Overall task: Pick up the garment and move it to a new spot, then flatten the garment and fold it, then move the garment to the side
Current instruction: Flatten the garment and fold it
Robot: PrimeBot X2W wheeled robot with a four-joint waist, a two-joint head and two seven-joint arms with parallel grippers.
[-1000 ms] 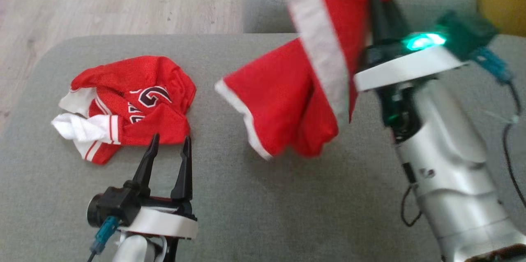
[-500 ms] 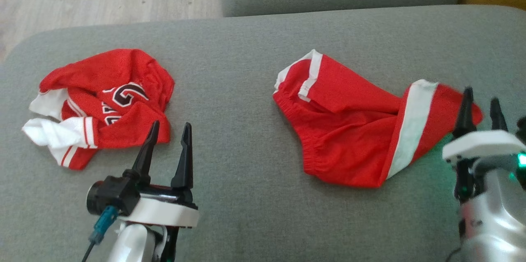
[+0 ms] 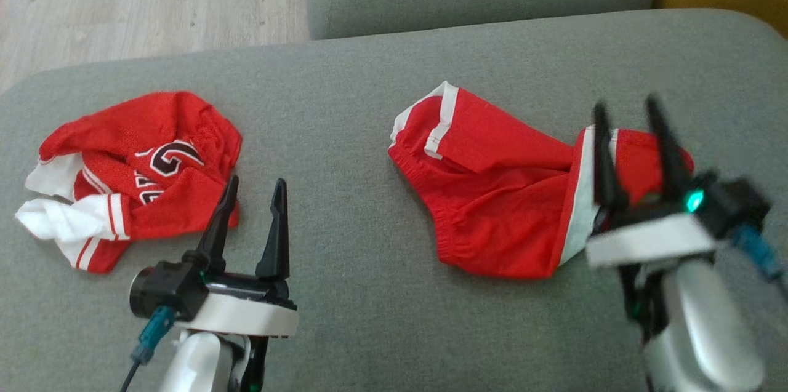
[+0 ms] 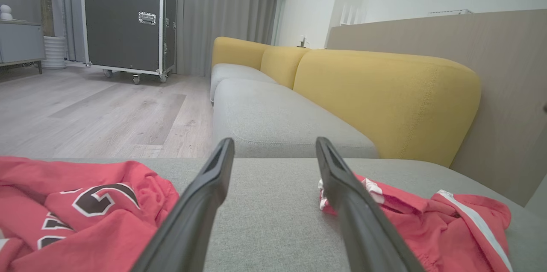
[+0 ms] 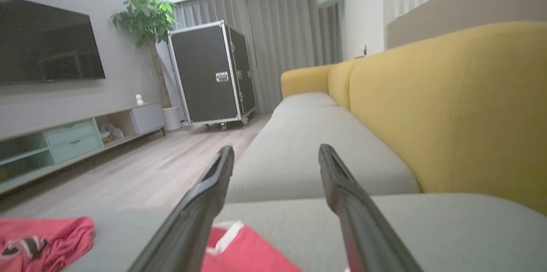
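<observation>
Head view. Red shorts (image 3: 492, 195) lie rumpled on the grey seat cushion (image 3: 345, 103), right of centre. Their long axis runs across the cushion, the waistband end toward the robot's left and one white-trimmed leg toward its right. Right gripper (image 3: 625, 108) stands at that right end, its fingers spread over the trimmed leg with nothing between them. The arm is blurred here, so I cannot tell whether the fingers brush the cloth or hover just above it. Left gripper (image 3: 256, 183) is also spread and empty. It sits near the front edge, just beside a crumpled red jersey (image 3: 141, 164) and well apart from the shorts. I take the shorts as the garment in hand, and the right arm is plainly the nearer. Flattening would likely mean pulling along that left-right axis, with the left arm crossing bare cushion to reach the waistband.

Left wrist view. The left gripper's (image 4: 273, 141) fingers are open and frame bare grey fabric. The jersey (image 4: 85, 208) sits low on one side and the shorts (image 4: 427, 216) low on the other, bunched rather than flat. Beyond them are a second grey seat, the yellow backrest (image 4: 384, 92), pale wood floor (image 4: 85, 109) and a black wheeled case (image 4: 128, 16).

Right wrist view. The right gripper (image 5: 275, 149) is open. An edge of the shorts (image 5: 252, 255) sits directly under and between its fingers, and the jersey (image 5: 42, 238) lies far off to the side. The room holds a wall television (image 5: 47, 45), a potted plant (image 5: 145, 20), a low cabinet (image 5: 64, 139) and grey curtains.
</observation>
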